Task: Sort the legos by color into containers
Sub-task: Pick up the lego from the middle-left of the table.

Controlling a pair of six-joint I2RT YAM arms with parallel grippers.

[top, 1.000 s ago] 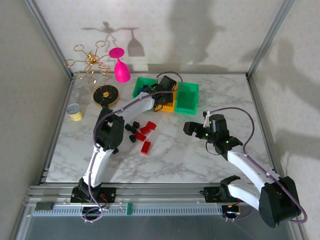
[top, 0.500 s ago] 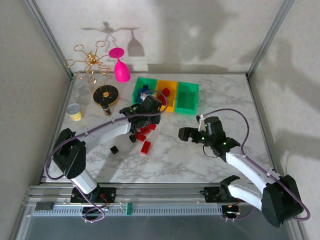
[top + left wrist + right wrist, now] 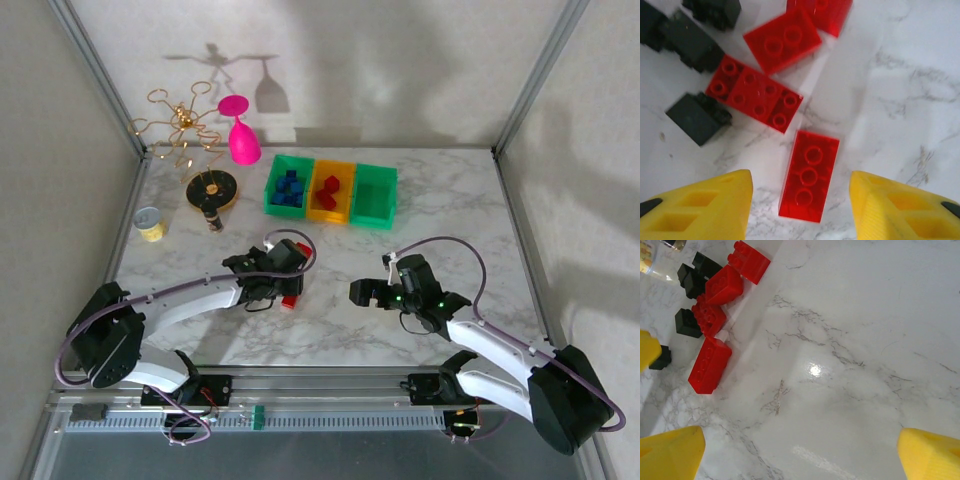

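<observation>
1. Three small, open-topped plastic bins stand in a row near the far edge of a white marble table [image 3: 450,220].
2. Already sorted: the left green bin [image 3: 285,211] holds several blue bricks [image 3: 289,187], and the yellow-orange middle bin [image 3: 328,216] holds a few red bricks [image 3: 331,188]. The right green bin [image 3: 374,195] looks empty.
3. Not yet sorted: a loose cluster of small red plastic bricks [image 3: 755,93] and black bricks [image 3: 697,117] lies toward the near edge of the table, left of centre and well apart from the bins.
4. The left claw [image 3: 800,195] hangs low over this cluster. Its yellow fingers [image 3: 695,207] are moderately parted and straddle one long red brick [image 3: 809,176] without touching it, so the claw holds nothing.
5. The right claw [image 3: 800,460] is spread wide and empty, over bare marble just to the right of the cluster.
6. By my judgement the task is about midway. No blue brick shows loose on the table, several red ones remain, and no black brick is binned yet; the empty green bin is probably meant for the black ones.
</observation>
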